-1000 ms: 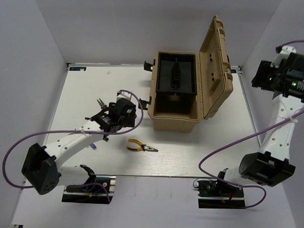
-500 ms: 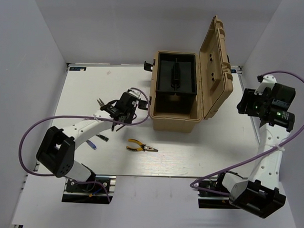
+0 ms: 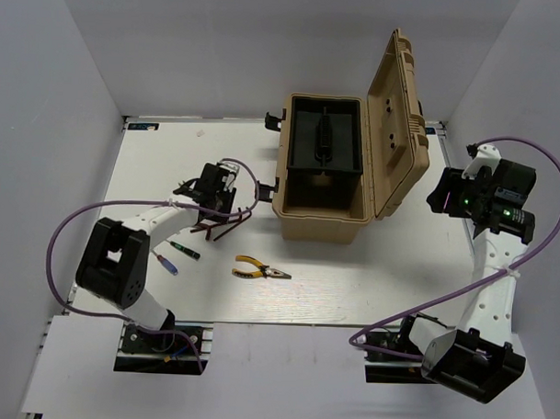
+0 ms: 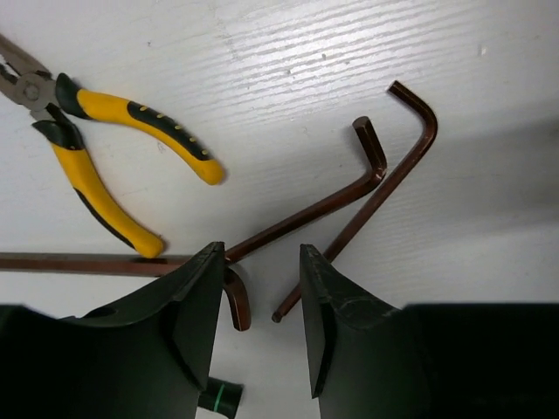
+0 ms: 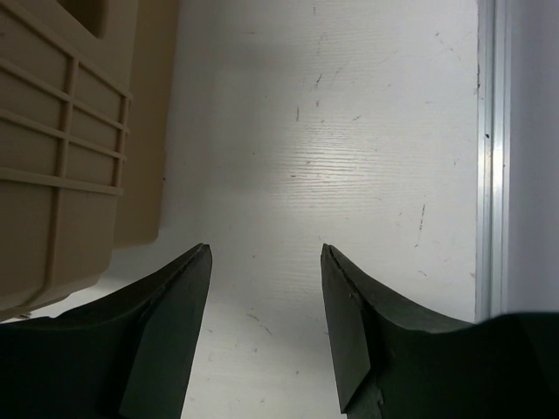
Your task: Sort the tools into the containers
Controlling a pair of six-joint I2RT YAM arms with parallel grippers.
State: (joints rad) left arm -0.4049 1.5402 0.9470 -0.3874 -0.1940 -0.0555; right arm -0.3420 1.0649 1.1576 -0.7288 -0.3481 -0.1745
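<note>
The tan toolbox (image 3: 321, 220) stands open at the back centre, lid (image 3: 403, 103) raised and black inner tray (image 3: 324, 142) showing. Yellow-handled pliers (image 3: 259, 269) lie in front of it and also show in the left wrist view (image 4: 122, 153). Dark hex keys (image 3: 215, 228) lie left of the box. In the left wrist view, three of them (image 4: 314, 209) lie just ahead of my fingers. A green screwdriver (image 3: 183, 250) and a blue one (image 3: 168, 264) lie nearer. My left gripper (image 3: 209, 210) (image 4: 260, 262) is open and empty over the hex keys. My right gripper (image 3: 441, 199) (image 5: 265, 255) is open and empty, right of the box.
The toolbox's ribbed side (image 5: 61, 131) fills the left of the right wrist view. The table's aluminium edge rail (image 5: 489, 175) runs along the right. White walls close in the table on three sides.
My left gripper has come down near the toolbox's front corner and now points down over the hex keys. My right gripper has come down from high up to beside the toolbox.
</note>
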